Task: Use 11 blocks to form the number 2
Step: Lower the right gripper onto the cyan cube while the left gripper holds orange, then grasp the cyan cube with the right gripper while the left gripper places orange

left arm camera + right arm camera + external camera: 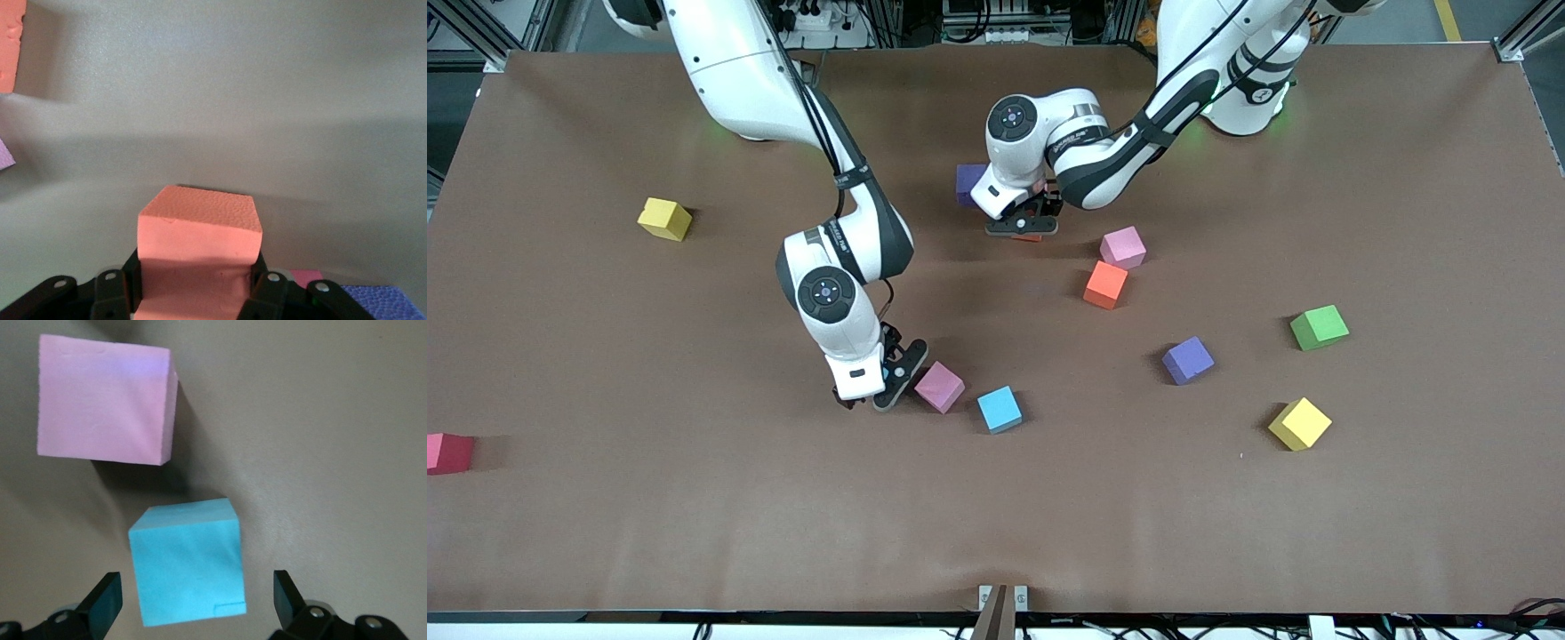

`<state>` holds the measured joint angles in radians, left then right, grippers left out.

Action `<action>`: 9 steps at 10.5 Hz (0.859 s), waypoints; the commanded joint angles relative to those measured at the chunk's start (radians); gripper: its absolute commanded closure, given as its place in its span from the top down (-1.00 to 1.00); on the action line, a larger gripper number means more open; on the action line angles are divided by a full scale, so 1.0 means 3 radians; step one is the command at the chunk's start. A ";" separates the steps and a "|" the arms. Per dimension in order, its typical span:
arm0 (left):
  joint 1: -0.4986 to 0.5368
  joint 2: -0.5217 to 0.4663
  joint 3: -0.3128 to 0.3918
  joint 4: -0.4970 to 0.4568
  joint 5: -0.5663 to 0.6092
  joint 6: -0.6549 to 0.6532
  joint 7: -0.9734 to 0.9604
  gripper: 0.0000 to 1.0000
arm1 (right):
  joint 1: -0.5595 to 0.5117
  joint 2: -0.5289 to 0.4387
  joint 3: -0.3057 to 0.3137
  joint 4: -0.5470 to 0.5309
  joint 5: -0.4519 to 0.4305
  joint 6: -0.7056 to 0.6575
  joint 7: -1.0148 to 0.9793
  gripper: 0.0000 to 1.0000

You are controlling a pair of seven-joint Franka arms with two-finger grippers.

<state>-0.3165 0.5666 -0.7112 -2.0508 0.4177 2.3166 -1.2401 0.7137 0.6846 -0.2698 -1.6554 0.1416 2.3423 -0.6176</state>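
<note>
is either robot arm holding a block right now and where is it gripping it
The left gripper holds an orange block, fingers on two opposite side faces. The right gripper is open, holding nothing.

Purple block (pixel 966 182) half hidden by left arm's wrist. Orange block (pixel 1028 236) under left gripper (pixel 1024 224) barely visible in front view. Red block (pixel 447 452) cut off by frame edge. Light blue block hidden under right gripper (pixel 871 391).

A high front camera faces both robots across the table (pixel 605 533); each wrist camera looks down close at blocks also visible there.
</note>
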 commanded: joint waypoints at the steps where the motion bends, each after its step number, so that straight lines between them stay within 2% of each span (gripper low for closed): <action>1: 0.0007 -0.0048 -0.0017 -0.0067 0.0090 0.0055 -0.0110 -0.96 | -0.0068 0.0070 0.0096 0.0118 0.0090 -0.0010 -0.0084 1.00; 2: 0.0012 -0.0043 -0.0017 -0.0062 0.0090 0.0055 -0.0201 0.64 | -0.0073 0.0106 0.0096 0.0169 0.0085 -0.0015 -0.0109 1.00; 3: 0.0002 -0.0038 -0.0017 -0.0062 0.0090 0.0061 -0.0228 1.00 | -0.0073 0.0121 0.0096 0.0180 0.0090 -0.0010 -0.0125 1.00; 7: 0.0007 -0.0068 -0.0017 -0.0062 0.0090 0.0055 -0.0319 1.00 | -0.0108 0.0162 0.0096 0.0190 0.0096 0.0041 -0.0155 1.00; 9: 0.0022 -0.0124 -0.0017 -0.0026 0.0090 0.0040 -0.0422 1.00 | -0.0109 0.0183 0.0096 0.0185 0.0202 0.0041 -0.0155 1.00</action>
<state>-0.3154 0.5651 -0.7117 -2.0513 0.4177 2.3244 -1.3192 0.7016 0.7184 -0.2554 -1.6297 0.1610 2.3568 -0.6378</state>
